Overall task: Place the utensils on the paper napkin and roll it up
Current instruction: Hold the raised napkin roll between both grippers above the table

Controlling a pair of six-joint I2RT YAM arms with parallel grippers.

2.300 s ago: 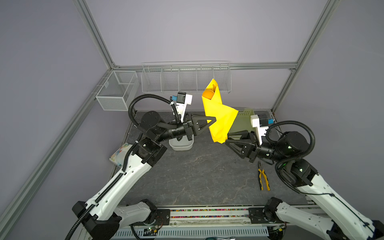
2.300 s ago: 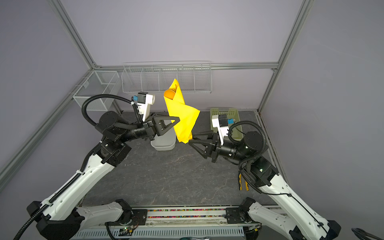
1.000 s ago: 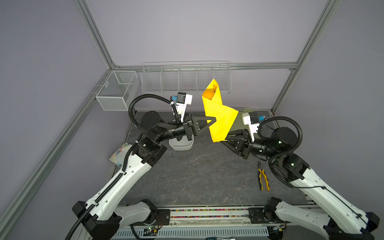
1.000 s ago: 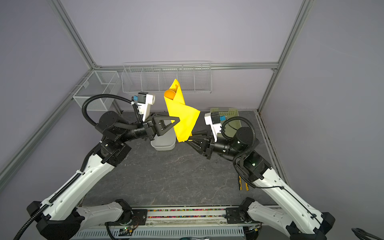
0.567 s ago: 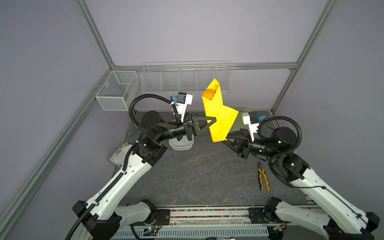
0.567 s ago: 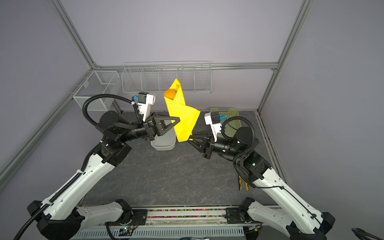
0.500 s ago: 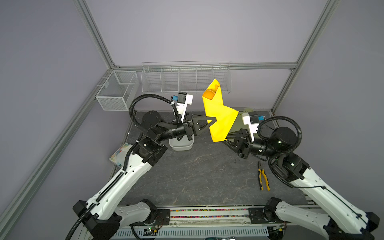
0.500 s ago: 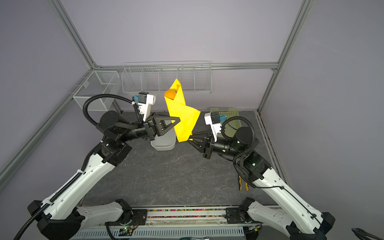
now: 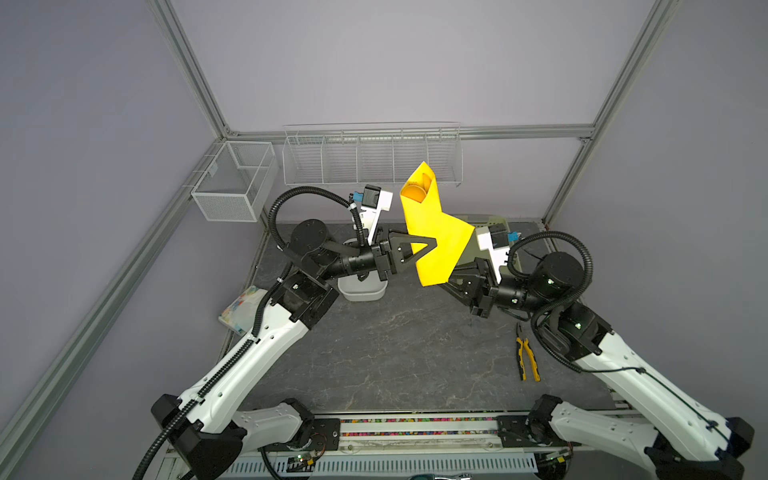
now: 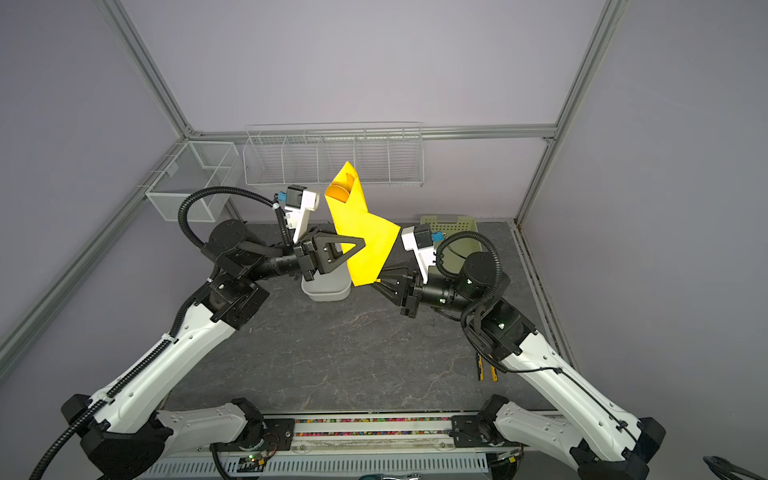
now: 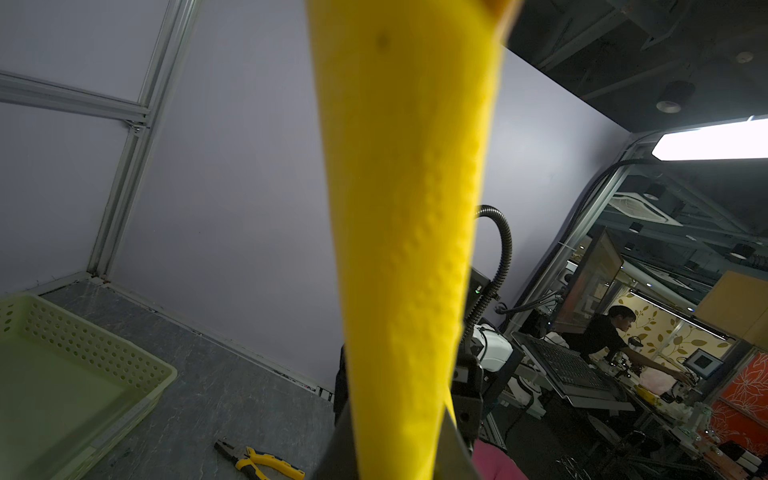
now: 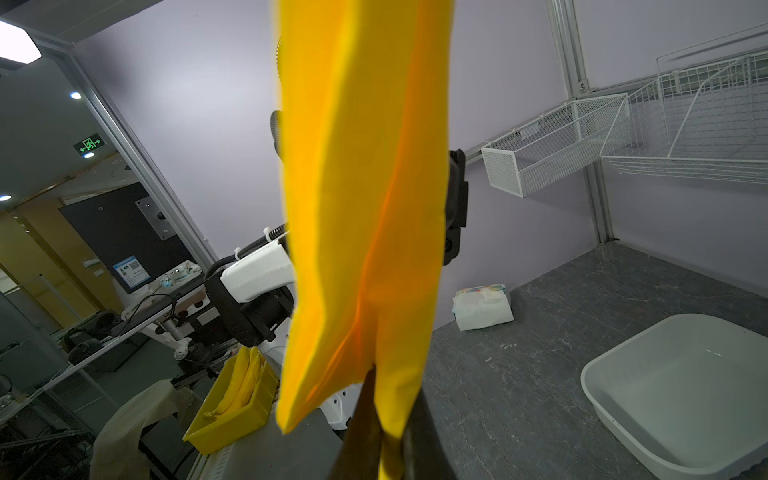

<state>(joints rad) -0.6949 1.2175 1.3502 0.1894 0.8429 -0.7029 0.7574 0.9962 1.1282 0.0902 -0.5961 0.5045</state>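
Rolled yellow paper napkin (image 9: 438,239) held upright in the air above the worktop (image 9: 374,353), orange utensils (image 9: 413,193) peeking from its open top. Right jaws clamped on its lower end. Left jaws either side of its middle, gripping or loose impossible to tell.

Paper napkin (image 9: 449,241) matt w/ dimples (embossed), orange plastic utensils (image 9: 412,194) smooth
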